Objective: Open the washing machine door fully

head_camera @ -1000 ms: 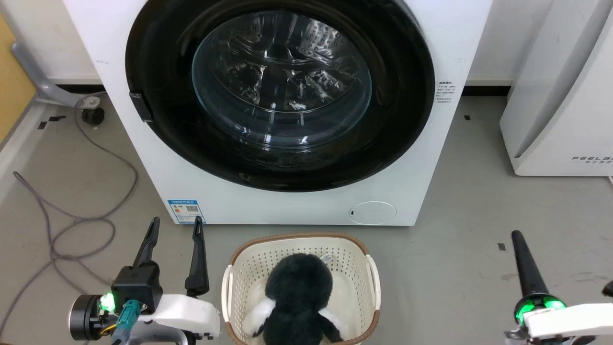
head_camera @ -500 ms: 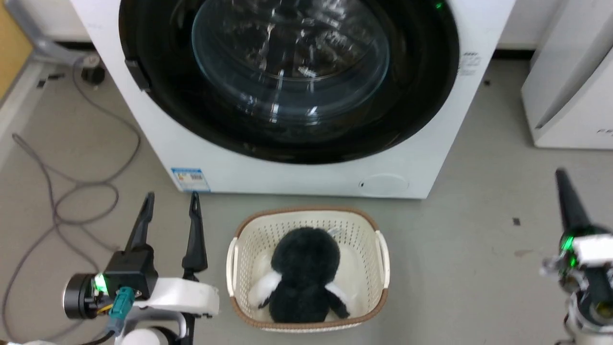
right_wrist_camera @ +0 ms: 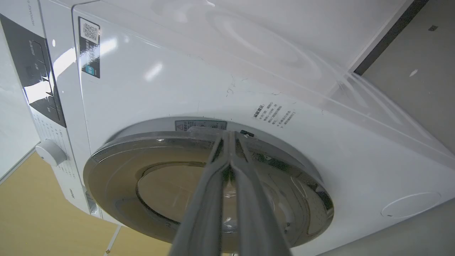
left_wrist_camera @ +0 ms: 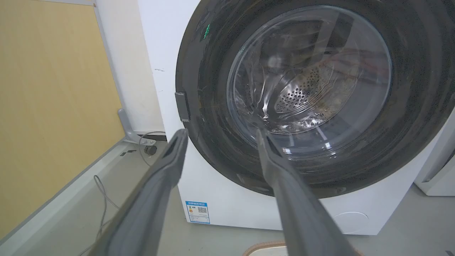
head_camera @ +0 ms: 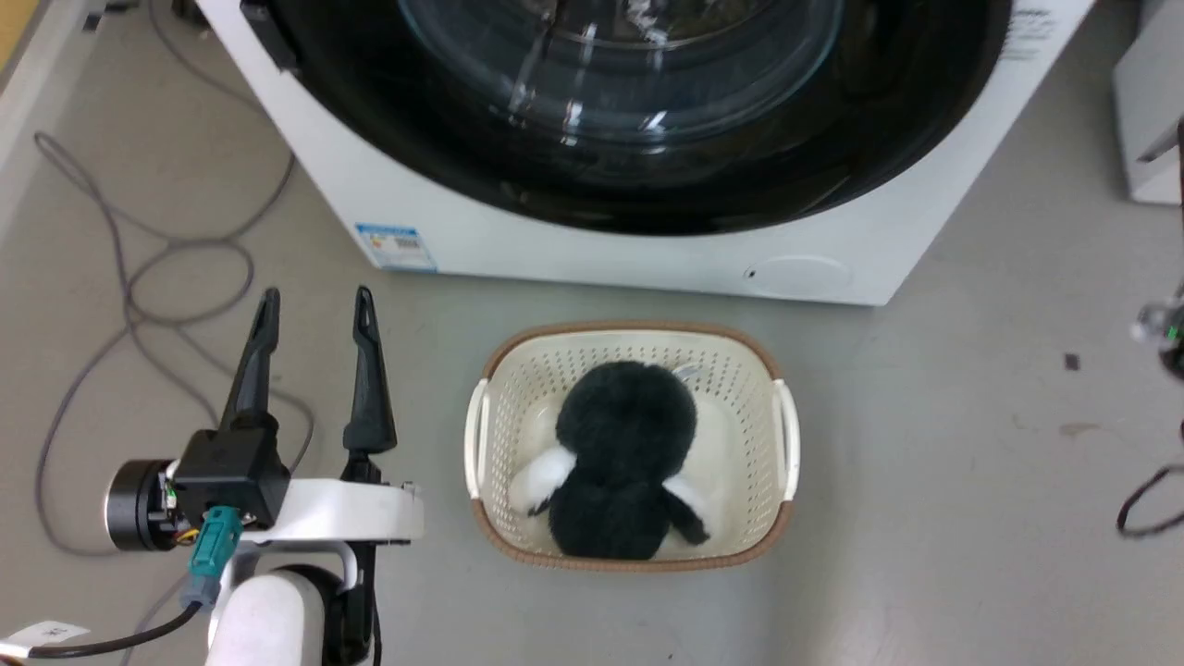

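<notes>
The washing machine (head_camera: 573, 254) is a white box, and its glossy black round door (head_camera: 647, 185) sits against the front with a clear glass bowl at the centre. My left gripper (head_camera: 314, 301) stands open over the floor, left of the basket and short of the machine. In the left wrist view its fingers (left_wrist_camera: 221, 132) point at the door (left_wrist_camera: 209, 106), near the dark tab on its left rim. My right gripper (right_wrist_camera: 229, 134) is shut, its tips toward the right rim of the door (right_wrist_camera: 153, 177) where it meets the white front (right_wrist_camera: 177, 92). I see nothing between its fingers.
A cream basket (head_camera: 779, 416) holding a black and white plush toy (head_camera: 624, 453) stands on the floor before the machine. Grey cable (head_camera: 139, 277) loops at the left. A white appliance (head_camera: 1147, 139) stands at the right. A yellow panel (left_wrist_camera: 53, 106) lies left of the machine.
The head camera has tipped down and nearer, so the whole picture shifted. My right gripper has swung out past the right edge of the head view. The left gripper stays open.
</notes>
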`<state>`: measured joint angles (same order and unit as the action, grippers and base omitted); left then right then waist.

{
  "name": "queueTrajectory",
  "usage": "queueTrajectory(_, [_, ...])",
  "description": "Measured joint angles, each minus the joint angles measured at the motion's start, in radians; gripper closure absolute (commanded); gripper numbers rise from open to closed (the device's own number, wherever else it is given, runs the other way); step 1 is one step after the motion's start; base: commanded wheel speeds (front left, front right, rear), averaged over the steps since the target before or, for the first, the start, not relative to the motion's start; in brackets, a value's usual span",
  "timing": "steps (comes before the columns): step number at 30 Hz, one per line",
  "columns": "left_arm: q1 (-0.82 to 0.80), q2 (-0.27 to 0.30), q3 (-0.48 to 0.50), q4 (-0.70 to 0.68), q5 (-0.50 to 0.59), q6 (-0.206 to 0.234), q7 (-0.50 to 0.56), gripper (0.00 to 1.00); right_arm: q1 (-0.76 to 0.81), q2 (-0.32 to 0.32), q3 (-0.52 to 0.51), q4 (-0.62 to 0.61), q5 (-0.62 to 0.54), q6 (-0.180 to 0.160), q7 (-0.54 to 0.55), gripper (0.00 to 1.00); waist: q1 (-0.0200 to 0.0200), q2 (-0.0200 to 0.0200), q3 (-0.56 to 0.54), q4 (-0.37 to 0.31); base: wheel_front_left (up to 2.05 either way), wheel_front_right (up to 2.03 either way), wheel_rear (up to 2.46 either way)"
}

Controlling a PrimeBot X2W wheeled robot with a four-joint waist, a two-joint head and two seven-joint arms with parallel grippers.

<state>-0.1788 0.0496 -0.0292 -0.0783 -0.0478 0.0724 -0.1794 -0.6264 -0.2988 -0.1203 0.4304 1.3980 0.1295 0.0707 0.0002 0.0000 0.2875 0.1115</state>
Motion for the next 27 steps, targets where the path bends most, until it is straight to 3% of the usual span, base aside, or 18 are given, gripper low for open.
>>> queueTrajectory(15, [-0.032, 0.0, -0.027, -0.007, -0.035, 0.033, -0.033, 0.0, -0.347, -0.103, 0.162, 0.271, 0.063, 0.0, 0.046, 1.0, 0.0, 0.0, 0.103, 0.082, 0.0, 0.0, 0.0])
queueTrajectory(27, [-0.058, 0.0, -0.043, -0.005, -0.052, 0.061, -0.057, 0.0, -0.457, -0.14, 0.246, 0.376, 0.156, 0.0, 0.119, 1.0, -0.0001, 0.0, 0.142, 0.119, 0.0, 0.0, 0.0])
